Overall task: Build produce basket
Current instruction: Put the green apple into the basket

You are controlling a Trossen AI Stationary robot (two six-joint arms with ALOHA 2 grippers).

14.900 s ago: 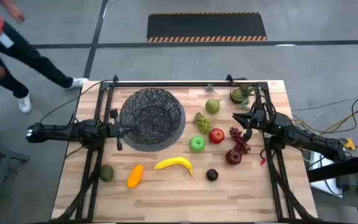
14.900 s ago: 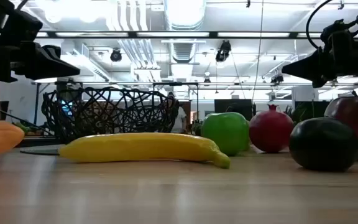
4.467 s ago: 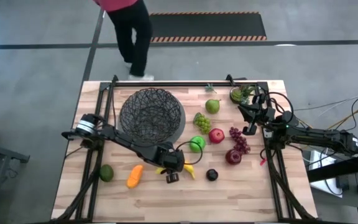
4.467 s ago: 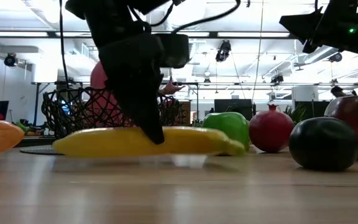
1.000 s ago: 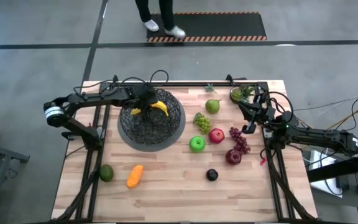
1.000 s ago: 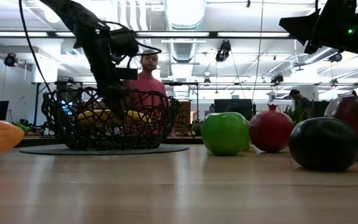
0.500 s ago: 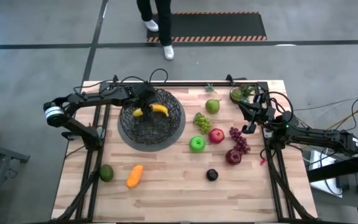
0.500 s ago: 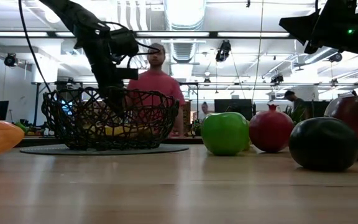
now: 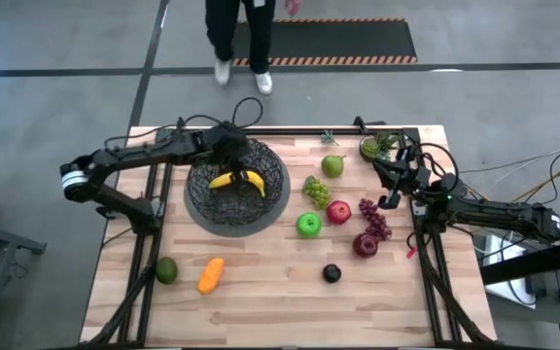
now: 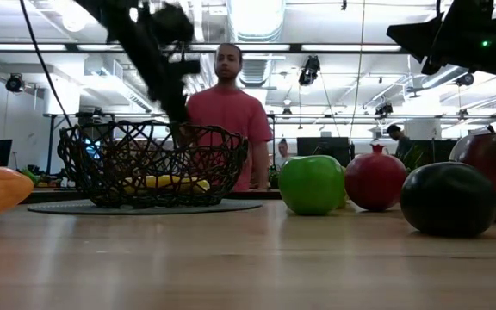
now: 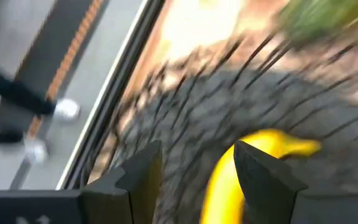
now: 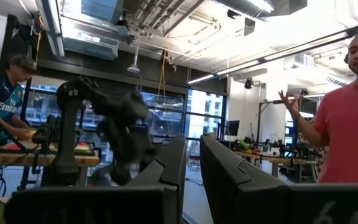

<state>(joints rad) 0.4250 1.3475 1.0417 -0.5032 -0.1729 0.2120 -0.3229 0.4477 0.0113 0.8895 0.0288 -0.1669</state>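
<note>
The black wire basket [image 9: 202, 202] stands at the table's far left and also shows in the low view [image 10: 102, 164]. A yellow banana [image 9: 239, 181] lies on the basket's bottom [image 10: 166, 182]. My left gripper [image 9: 229, 151] is open and empty above the basket, clear of the banana [image 11: 229, 180]. My right gripper [image 9: 382, 177] waits shut and empty at the far right, above the dark red grapes [image 9: 372, 216]. The pear [image 9: 332, 166], green grapes [image 9: 316, 190], red apple [image 9: 338, 212] and green apple [image 9: 307, 226] rest on the table.
An avocado [image 9: 167, 270] and an orange piece [image 9: 210, 274] lie near the front left. A small black fruit [image 9: 332, 274] and a dark red fruit [image 9: 365, 244] lie right of centre. A leafy potted thing [image 9: 375, 148] stands at the far right. A person [image 10: 226, 112] stands beyond the far edge.
My left gripper has let go of the banana, which has dropped from just above the basket's bottom to lie on it. The gripper has then risen and drawn back toward the table's far edge.
</note>
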